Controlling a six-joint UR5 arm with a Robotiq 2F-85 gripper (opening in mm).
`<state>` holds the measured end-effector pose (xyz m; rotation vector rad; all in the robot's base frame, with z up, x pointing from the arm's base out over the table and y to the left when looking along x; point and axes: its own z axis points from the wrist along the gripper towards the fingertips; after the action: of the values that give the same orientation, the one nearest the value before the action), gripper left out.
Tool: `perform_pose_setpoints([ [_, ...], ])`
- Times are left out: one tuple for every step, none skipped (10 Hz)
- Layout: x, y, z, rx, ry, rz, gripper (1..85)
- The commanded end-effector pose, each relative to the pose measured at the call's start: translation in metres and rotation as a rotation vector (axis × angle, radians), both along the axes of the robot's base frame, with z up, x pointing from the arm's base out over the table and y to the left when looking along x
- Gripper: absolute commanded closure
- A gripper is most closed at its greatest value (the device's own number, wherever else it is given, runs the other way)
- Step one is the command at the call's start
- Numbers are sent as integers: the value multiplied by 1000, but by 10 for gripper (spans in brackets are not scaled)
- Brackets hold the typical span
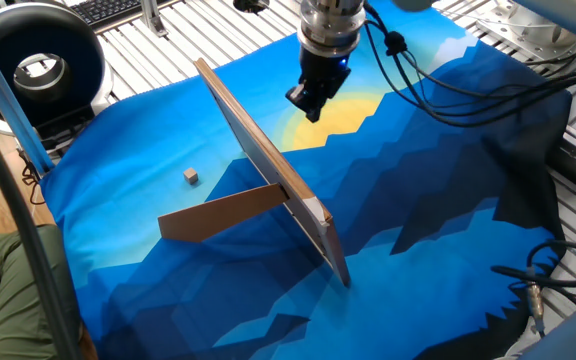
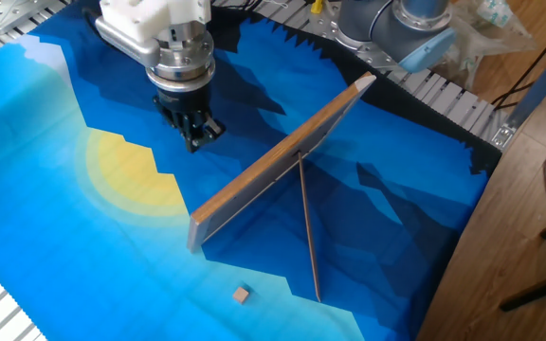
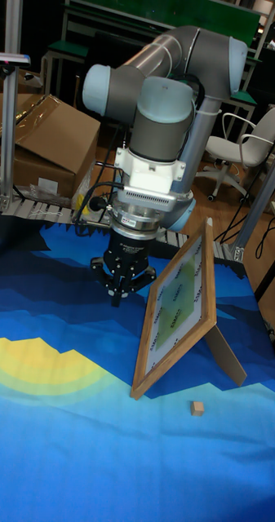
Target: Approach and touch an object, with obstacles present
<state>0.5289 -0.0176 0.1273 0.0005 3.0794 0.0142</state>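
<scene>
The object, a tiny light-brown cube (image 1: 191, 176) (image 2: 242, 296) (image 3: 197, 407), lies on the blue cloth in front of the obstacles. These are a large light-wood board (image 1: 268, 165) (image 2: 273, 170) (image 3: 178, 306) standing tilted on edge and a brown prop panel (image 1: 218, 212) (image 2: 309, 227) (image 3: 227, 355) joined crosswise behind it. My gripper (image 1: 313, 108) (image 2: 195, 142) (image 3: 117, 298) hangs shut and holds nothing. It points down over the yellow sun patch, on the side of the board away from the cube. It is clear of the board and well apart from the cube.
The blue printed cloth (image 1: 418, 230) covers the table. A black round device (image 1: 33, 60) and a keyboard (image 1: 118, 8) sit beyond the cloth's far left corner. Black cables (image 1: 438, 80) trail from the wrist. A cardboard box (image 3: 47, 139) stands behind the table.
</scene>
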Motion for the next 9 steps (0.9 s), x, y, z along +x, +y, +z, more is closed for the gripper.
perform_pose_setpoints([
  [-21, -15, 1, -55, 80, -55, 847],
  [-22, -16, 1, -56, 81, -41, 847],
  [-17, -16, -9, -37, 76, -22, 847],
  [-9, -20, -28, -17, 75, -16, 847],
  [-6, -17, -35, 1, 84, -22, 847],
  [-5, -15, -34, 3, 78, -17, 847],
  [-5, -12, -33, 14, 75, -17, 847],
  [-5, -15, -31, -3, 66, -9, 847],
  [0, -16, -31, -10, 47, 7, 847],
])
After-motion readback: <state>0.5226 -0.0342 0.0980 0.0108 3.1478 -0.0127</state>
